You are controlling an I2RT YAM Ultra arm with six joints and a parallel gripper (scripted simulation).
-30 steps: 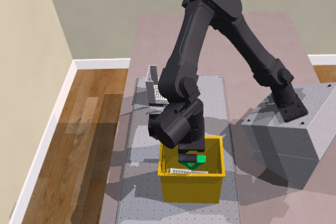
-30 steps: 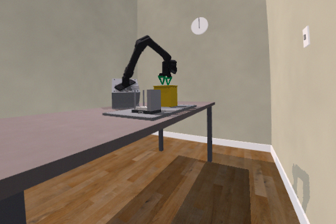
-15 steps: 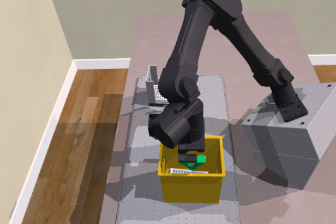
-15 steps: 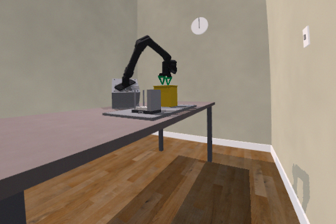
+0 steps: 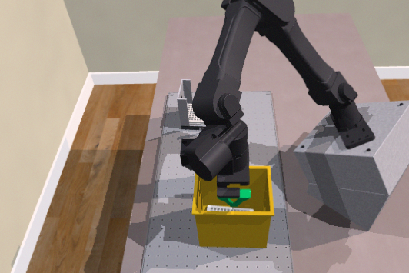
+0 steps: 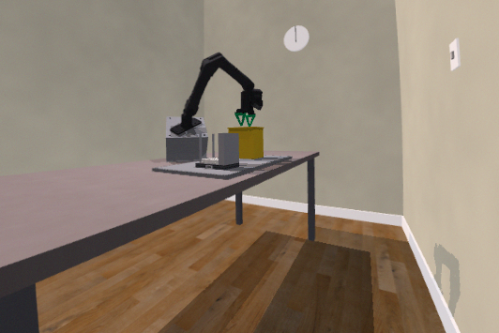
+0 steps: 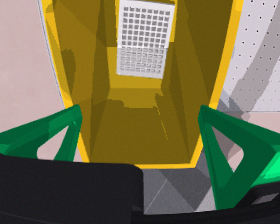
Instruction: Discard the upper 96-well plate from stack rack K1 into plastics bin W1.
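My end effector (image 5: 234,197) hangs over the mouth of the yellow plastics bin W1 (image 5: 232,230), its green fingers spread wide with nothing between them; in the exterior view the end effector (image 6: 245,119) sits just above the bin's (image 6: 246,143) rim. Through my wrist camera I look straight down into the bin (image 7: 63,66); the white 96-well plate (image 7: 145,37) lies inside it, against the wall farthest from my fingers, below the rim and leaning on that wall rather than lying flat. From the top view the plate (image 5: 230,208) shows as a thin white strip along the bin's near wall. The bin stands upright on the grey perforated board (image 5: 161,184), which rests on the pinkish counter (image 5: 184,45). Behind my forearm stands the stack rack K1 (image 5: 185,93); a white plate (image 5: 194,116) rests on it, partly hidden by my arm. In the exterior view the rack (image 6: 228,148) is near the bin on the same board. My base is bolted to a grey block (image 5: 384,161) at the board's side.
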